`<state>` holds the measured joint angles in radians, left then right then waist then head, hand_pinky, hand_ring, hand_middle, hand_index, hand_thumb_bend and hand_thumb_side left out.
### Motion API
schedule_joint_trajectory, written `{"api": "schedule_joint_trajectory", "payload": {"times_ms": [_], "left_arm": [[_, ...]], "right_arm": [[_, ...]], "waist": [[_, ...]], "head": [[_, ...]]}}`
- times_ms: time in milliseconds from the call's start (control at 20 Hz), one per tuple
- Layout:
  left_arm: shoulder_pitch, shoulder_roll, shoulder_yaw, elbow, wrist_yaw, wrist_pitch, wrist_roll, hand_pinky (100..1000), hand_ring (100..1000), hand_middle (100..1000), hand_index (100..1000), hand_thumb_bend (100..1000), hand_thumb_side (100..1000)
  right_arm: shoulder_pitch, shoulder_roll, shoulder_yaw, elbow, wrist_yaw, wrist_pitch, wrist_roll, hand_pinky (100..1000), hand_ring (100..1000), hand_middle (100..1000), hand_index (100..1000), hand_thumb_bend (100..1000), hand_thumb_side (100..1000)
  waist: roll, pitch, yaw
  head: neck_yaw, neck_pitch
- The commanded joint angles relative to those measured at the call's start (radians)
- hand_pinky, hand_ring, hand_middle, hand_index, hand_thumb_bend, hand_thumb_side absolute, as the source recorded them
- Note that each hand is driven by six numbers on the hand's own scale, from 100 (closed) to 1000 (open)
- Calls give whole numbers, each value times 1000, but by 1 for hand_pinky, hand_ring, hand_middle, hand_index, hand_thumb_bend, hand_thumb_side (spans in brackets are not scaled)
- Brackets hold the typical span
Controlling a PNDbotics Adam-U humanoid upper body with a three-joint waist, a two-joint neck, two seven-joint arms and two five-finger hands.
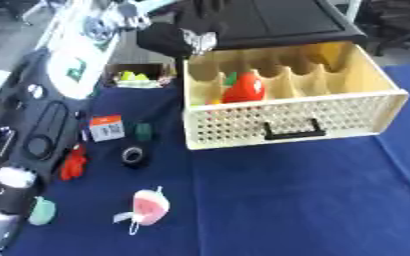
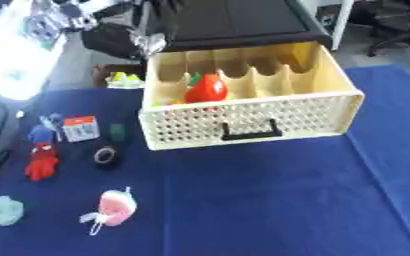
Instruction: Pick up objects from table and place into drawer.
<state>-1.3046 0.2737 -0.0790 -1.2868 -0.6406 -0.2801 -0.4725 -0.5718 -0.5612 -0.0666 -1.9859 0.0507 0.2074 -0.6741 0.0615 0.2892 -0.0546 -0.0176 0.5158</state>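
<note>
The cream drawer with a perforated front and a black handle stands pulled open under a black cabinet top. A red fruit-shaped toy with a green top lies in the drawer's left part. My left arm comes up the left side, and its dark hand hovers by the drawer's back left corner; something silvery shows at it. On the blue cloth lie a pink round toy with a white tag, a black tape roll, a red figure, a mint piece, a dark green piece and an orange-and-white card.
A small blue thing sits by the card. A brown box with yellow-green items stands behind the table's far edge. The blue cloth stretches in front of the drawer and to its right. Office chairs stand at the far right.
</note>
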Motion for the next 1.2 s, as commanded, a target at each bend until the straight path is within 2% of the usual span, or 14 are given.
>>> {"api": "schedule_joint_trajectory", "payload": {"times_ms": [50,350,650,700,800,900,1000,1200], "left_arm": [[-3,45,75,-93,53,47,51,336,556,603,801,100,655],[70,95,134,-238,142,136,141,335,527,581,811,100,720],[202,145,174,-382,231,225,229,355,532,586,824,100,791],[246,161,160,-430,291,255,289,359,536,592,831,100,796],[344,222,97,-547,528,313,502,366,539,593,833,100,798],[416,261,62,-629,670,334,620,368,539,593,833,100,806],[466,269,54,-680,727,347,664,367,534,586,829,100,808],[529,253,60,-711,760,348,685,368,534,585,826,100,829]], "right_arm": [[-18,-48,-2,-14,13,-2,11,746,527,440,734,100,1000],[-38,-118,19,-14,58,5,75,734,542,466,757,100,1000],[-81,-248,129,-14,94,35,163,716,560,504,793,100,1000],[-95,-278,142,-14,94,44,219,715,566,516,798,100,1000],[-131,-333,139,-14,92,62,407,707,573,532,805,100,1000],[-163,-379,145,-14,78,77,575,695,579,534,797,100,1000],[-188,-417,166,-14,69,83,710,683,586,543,791,100,1000],[-223,-471,227,-14,49,94,941,661,590,560,789,100,1000]], "waist": [[-11,-29,5],[-25,-35,20],[-40,-47,36],[-40,-49,36],[-41,-52,35],[-43,-55,36],[-47,-57,38],[-57,-60,41]], "head": [[-3,15],[-8,32],[-3,48],[1,49],[9,51],[14,52],[16,51],[14,47]]}}
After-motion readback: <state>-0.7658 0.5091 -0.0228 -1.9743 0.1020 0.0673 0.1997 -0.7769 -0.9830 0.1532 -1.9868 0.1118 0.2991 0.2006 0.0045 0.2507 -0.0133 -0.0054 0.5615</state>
